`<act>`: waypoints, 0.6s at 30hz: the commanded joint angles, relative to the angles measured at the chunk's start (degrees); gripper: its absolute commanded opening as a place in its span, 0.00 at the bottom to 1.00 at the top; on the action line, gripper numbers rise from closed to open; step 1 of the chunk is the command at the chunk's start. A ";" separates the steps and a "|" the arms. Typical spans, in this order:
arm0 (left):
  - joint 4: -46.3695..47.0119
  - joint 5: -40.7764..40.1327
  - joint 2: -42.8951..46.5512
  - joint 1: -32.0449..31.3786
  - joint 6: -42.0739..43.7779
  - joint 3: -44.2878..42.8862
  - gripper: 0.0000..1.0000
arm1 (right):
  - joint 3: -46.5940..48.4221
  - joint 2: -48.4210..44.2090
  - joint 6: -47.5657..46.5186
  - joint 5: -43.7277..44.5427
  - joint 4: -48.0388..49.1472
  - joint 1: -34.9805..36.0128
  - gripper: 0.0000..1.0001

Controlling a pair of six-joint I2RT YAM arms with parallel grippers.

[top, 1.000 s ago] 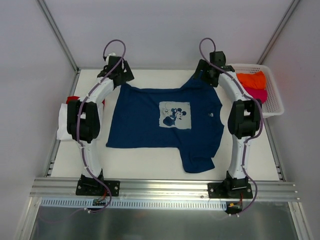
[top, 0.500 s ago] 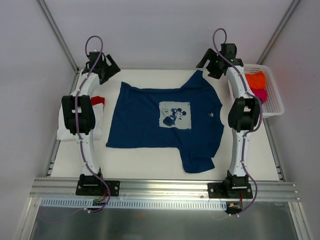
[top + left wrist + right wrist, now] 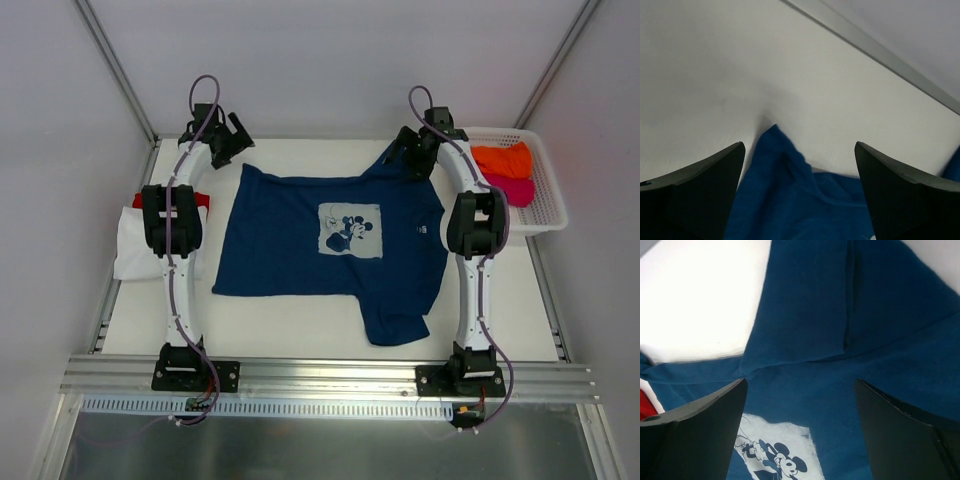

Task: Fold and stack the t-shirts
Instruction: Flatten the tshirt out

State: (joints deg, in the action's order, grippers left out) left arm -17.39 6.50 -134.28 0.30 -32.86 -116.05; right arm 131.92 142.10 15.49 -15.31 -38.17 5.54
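A navy t-shirt (image 3: pixel 300 250) with a white chest print (image 3: pixel 350 230) lies spread flat in the middle of the table, hem to the left and sleeves far right and near right. My left gripper (image 3: pixel 232 135) hangs open just beyond its far left hem corner (image 3: pixel 785 200), with nothing between the fingers. Above the far right sleeve, my right gripper (image 3: pixel 406 152) also stands open and holds nothing. In the right wrist view the navy t-shirt (image 3: pixel 805 315) and its print (image 3: pixel 775 450) lie below the jaws. A folded white tee (image 3: pixel 130 250) with a red one (image 3: pixel 201 200) behind it lies at the left edge.
A white mesh basket (image 3: pixel 548 205) stands at the far right with an orange tee (image 3: pixel 503 158) and a magenta tee (image 3: pixel 518 188) in it. Metal frame posts run along both back corners. Grey walls close the table's far side.
Both grippers swung outward and up from the shirt's far corners, then came back down close to them. The navy shirt has not moved.
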 commanded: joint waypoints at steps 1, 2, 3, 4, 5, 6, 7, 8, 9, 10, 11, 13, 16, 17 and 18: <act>0.16 2.90 -2.39 -2.57 0.34 -6.99 0.93 | 2.03 0.54 -0.81 -0.24 -1.82 0.87 0.90; 0.16 3.16 -2.83 -2.67 0.26 -7.61 0.93 | 1.77 0.98 -0.98 -0.42 -1.99 0.96 0.89; 0.25 3.69 -3.70 -2.76 -0.35 -8.48 0.93 | 1.68 1.07 -1.24 -0.33 -1.91 1.22 0.87; 0.16 4.30 -4.06 -2.76 -0.62 -8.49 0.93 | 1.59 1.16 -1.42 -0.25 -1.99 1.31 0.86; 0.16 4.66 -4.32 -2.76 -0.71 -8.49 0.93 | 1.50 1.25 -1.51 -0.16 -1.99 1.40 0.83; 0.16 4.83 -4.85 -2.76 -0.97 -8.14 0.92 | 1.41 1.51 -1.42 -0.07 -2.08 1.49 0.82; 0.07 5.18 -5.03 -2.67 -1.06 -8.05 0.92 | 1.41 1.68 -1.51 0.10 -2.08 1.49 0.77; 0.16 5.54 -5.29 -2.76 -1.24 -7.97 0.91 | 1.41 1.77 -1.60 0.37 -2.08 1.49 0.74; 0.07 5.80 -5.55 -2.67 -1.07 -7.79 0.90 | 1.33 1.69 -1.77 0.63 -2.17 1.49 0.72; 0.16 5.89 -5.64 -2.76 -0.98 -7.79 0.90 | 1.32 1.69 -1.86 1.33 -2.26 1.40 0.68; 0.16 5.63 -5.64 -2.76 -0.80 -7.70 0.89 | 1.32 1.60 -2.21 1.77 -2.17 1.49 0.68; 0.16 5.01 -5.56 -2.84 -0.19 -7.70 0.91 | 1.59 1.34 -2.48 3.35 -1.91 1.49 0.67; 0.16 4.66 -5.56 -2.84 0.78 -7.96 0.92 | 1.94 0.81 -2.57 4.41 -0.50 1.40 0.68; 0.07 4.75 -5.64 -2.84 0.96 -7.96 0.93 | 2.37 0.81 -2.57 4.67 -0.32 1.40 0.68; 0.07 4.75 -5.82 -2.84 1.04 -8.14 0.92 | 2.64 0.89 -2.57 5.11 -0.32 1.40 0.68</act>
State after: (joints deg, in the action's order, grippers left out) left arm -17.50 10.46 -140.57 -2.85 -33.26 -122.43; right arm 131.92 143.83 13.85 -12.38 -39.18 6.85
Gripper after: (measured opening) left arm 0.923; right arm 0.678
